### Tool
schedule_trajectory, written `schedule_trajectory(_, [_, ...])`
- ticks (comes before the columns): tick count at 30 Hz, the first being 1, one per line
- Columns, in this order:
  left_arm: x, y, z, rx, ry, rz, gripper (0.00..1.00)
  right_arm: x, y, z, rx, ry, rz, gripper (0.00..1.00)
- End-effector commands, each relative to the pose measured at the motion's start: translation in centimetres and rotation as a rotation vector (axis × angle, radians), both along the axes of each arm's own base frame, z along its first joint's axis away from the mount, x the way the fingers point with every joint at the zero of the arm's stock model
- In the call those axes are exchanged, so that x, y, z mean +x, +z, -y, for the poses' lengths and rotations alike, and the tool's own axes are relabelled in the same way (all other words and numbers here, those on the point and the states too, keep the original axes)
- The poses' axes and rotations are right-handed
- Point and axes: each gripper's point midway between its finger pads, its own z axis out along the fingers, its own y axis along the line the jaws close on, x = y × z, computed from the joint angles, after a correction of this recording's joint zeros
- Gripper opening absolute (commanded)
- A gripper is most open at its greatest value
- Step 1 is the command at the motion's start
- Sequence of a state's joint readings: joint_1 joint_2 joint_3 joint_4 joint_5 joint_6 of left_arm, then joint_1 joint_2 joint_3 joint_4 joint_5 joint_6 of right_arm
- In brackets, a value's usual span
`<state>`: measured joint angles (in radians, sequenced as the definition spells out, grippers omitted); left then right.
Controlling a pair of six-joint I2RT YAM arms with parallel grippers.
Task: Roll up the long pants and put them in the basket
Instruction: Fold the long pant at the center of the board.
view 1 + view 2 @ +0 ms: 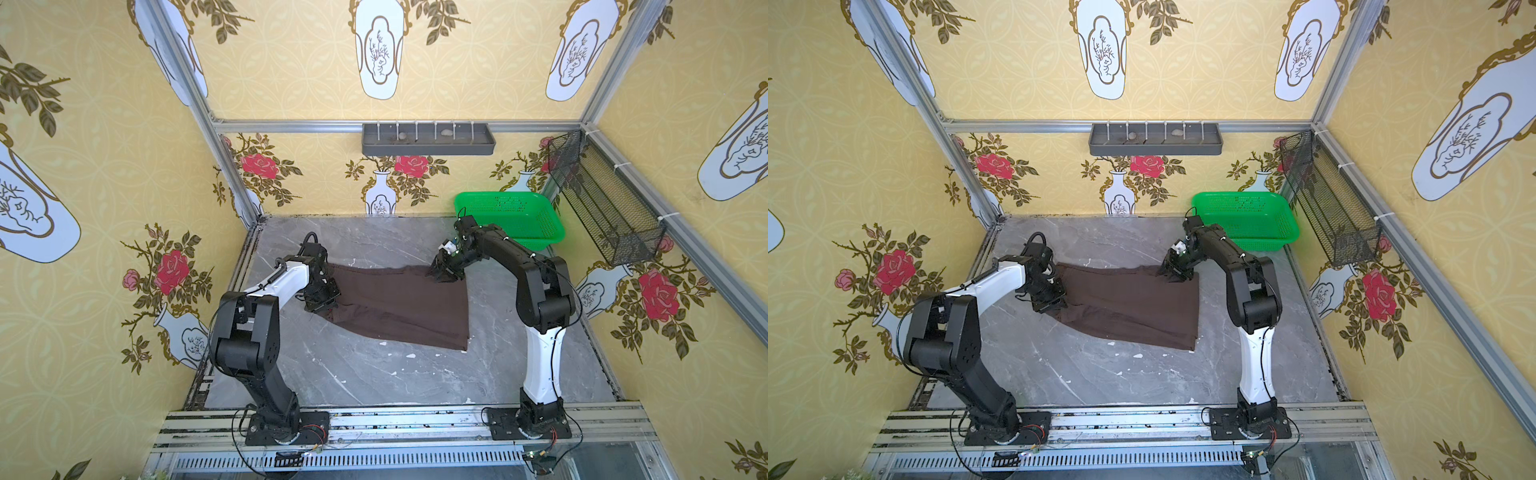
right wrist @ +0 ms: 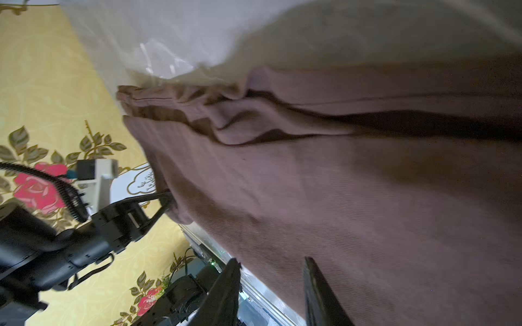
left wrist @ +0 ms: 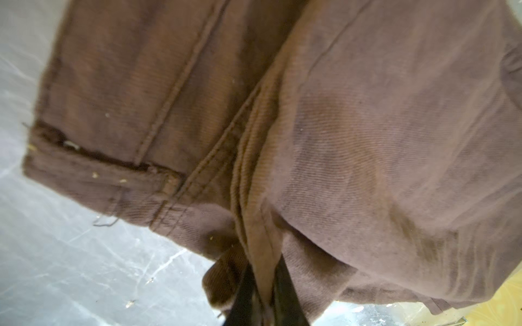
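**Here, the long pants (image 1: 399,303) lay between two claws**

Here, the long pants (image 1: 1129,299) were spread out on the gray surface (image 1: 374,374). They sat in the middle of the frame in both top views. They were dark brown and mostly flat, with a few folds along the upper edge. The cloth was wider at the right than at the left.

The left claw (image 1: 322,301) was at the left end of the pants. In the left wrist view, its two black fingers (image 3: 285,293) were pressed together on a ridge of brown cloth at the bottom of the frame. So this claw was closed and was gripping the pants.

The right claw (image 1: 444,274) was at the upper right corner of the pants, a little above the cloth. In the right wrist view, its fingers (image 2: 226,282) stood apart at the bottom of the frame. There was a gap between them, and the brown cloth showed in that gap. This claw was open.

A green basket (image 1: 544,224) sat behind the right arm, at the upper right of the surface. It was apart from the pants.
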<state>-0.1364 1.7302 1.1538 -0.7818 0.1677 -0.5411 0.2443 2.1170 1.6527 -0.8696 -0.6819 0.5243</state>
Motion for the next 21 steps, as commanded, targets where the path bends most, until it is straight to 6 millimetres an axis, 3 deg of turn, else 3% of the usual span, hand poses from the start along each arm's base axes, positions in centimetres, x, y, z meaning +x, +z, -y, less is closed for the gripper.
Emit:
schedule_trajectory(1, [0.6, 1.1, -0.2, 0.017, -0.022, 0.026, 0.00, -1.0, -1.5, 1.4, -0.077, 0.005, -0.035, 0.36])
schedule_trajectory(7, [2.2, 3.9, -0.7, 0.052, -0.045, 0.059, 0.00, -1.7, -4.1, 2.8, -0.171, 0.010, -0.072, 0.32])
schedule_trajectory(12, [3.4, 5.8, -1.2, 0.071, -0.061, 0.067, 0.00, -0.8, -6.2, 3.8, -0.242, 0.007, -0.079, 0.30])
schedule_trajectory(21, [3.6, 9.5, -6.1, 0.156, 0.002, 0.045, 0.00, -0.4, -8.3, 5.4, -0.329, 0.003, -0.126, 0.28])
